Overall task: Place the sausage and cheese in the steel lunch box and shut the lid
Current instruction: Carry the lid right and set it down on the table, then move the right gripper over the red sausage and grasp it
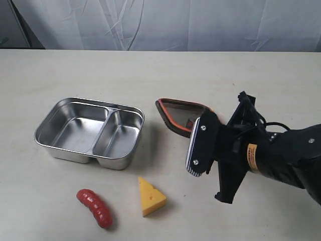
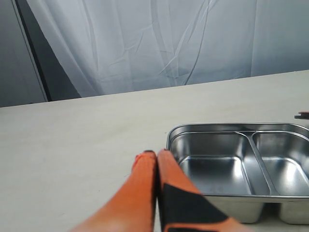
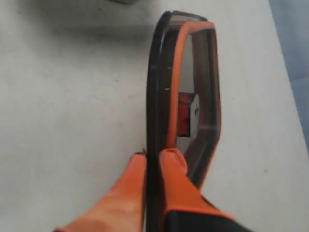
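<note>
- Right gripper [image 3: 152, 157] is pinched on the rim of the lid [image 3: 159, 72], tipping it up on edge, probably to carry it.
- Left gripper [image 2: 155, 153] is closed on nothing, near the empty steel lunch box [image 1: 75, 154].
- Sausage [image 1: 94, 207] and cheese [image 1: 150, 197] lie loose beside the box, not packed yet.
- Pale tabletop [image 1: 251, 70], with a white curtain [image 1: 175, 25] behind.

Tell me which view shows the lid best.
Right wrist view: the lid is in the middle of the frame, its edge clamped in the right gripper, with the orange seal and valve visible. Exterior view shows the lid tilted and partly hidden behind the gripper. Left wrist view catches at most a sliver at the frame edge.
</note>
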Controlling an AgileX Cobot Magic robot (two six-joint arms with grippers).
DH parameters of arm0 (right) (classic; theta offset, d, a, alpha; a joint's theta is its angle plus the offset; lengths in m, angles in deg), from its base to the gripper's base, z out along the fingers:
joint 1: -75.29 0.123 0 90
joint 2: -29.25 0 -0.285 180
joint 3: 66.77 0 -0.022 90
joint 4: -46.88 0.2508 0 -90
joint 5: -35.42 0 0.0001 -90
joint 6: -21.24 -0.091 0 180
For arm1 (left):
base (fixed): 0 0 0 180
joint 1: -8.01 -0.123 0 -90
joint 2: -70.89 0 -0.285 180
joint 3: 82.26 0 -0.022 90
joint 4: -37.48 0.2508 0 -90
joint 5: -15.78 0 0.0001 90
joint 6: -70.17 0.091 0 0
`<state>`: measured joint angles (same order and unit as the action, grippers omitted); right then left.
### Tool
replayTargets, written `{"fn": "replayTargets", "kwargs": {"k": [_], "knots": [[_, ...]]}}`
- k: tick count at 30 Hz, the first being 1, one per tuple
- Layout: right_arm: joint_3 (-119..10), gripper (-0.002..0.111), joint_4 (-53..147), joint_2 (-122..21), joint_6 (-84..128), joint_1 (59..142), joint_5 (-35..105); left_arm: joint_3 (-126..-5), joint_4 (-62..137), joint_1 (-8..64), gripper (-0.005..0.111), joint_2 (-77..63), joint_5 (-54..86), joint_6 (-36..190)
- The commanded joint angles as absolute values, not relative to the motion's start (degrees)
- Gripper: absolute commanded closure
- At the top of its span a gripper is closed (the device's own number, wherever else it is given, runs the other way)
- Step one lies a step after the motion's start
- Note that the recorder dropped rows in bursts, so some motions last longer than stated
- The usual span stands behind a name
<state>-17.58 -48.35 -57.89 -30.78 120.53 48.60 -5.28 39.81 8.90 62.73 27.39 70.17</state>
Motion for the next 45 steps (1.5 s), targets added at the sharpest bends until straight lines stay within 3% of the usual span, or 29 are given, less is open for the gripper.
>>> {"fn": "replayTargets", "kwargs": {"k": [1, 7, 9, 12, 14, 21, 28, 36, 45], "knots": [[-17.2, 0.109, -47.2, -62.2, -31.1, 120.7, 47.0, -5.0, 39.3, 9.3, 0.107, 63.1, 26.7, 70.2], [-17.2, 0.106, -47.2, -67.1, -31.1, 120.7, 48.5, -5.0, 39.3, 9.3, 0.107, 63.1, 26.7, 70.2], [-17.3, 0.093, -47.2, -67.4, -31.1, 120.7, 48.5, -5.0, 39.3, 9.3, 0.107, 63.1, 26.7, 70.2], [-17.3, 0.061, -47.5, -67.4, -31.2, 120.7, 48.7, -5.0, 39.3, 9.3, 0.107, 63.1, 26.7, 70.2], [-17.3, 0.056, -47.5, -67.3, -31.2, 120.7, 48.9, -5.0, 39.3, 9.3, 0.107, 63.1, 26.7, 70.2], [-24.7, 0.056, -29.4, -62.9, -35.9, 121.0, 47.1, -5.0, 39.3, 9.3, 0.107, 63.1, 26.7, 70.2], [-29.0, 0.063, -12.0, -61.2, -36.3, 121.4, 31.7, -5.0, 39.3, 9.3, 0.107, 63.1, 26.7, 70.2], [-29.3, 0.063, -11.5, -62.5, -39.4, 134.9, 31.3, -5.0, 39.3, 9.3, 0.107, 63.1, 26.7, 70.2], [-34.3, 0.063, -10.2, -75.2, -40.0, 140.8, 39.2, -5.0, 39.3, 9.3, 0.107, 63.1, 26.7, 70.2]]}}
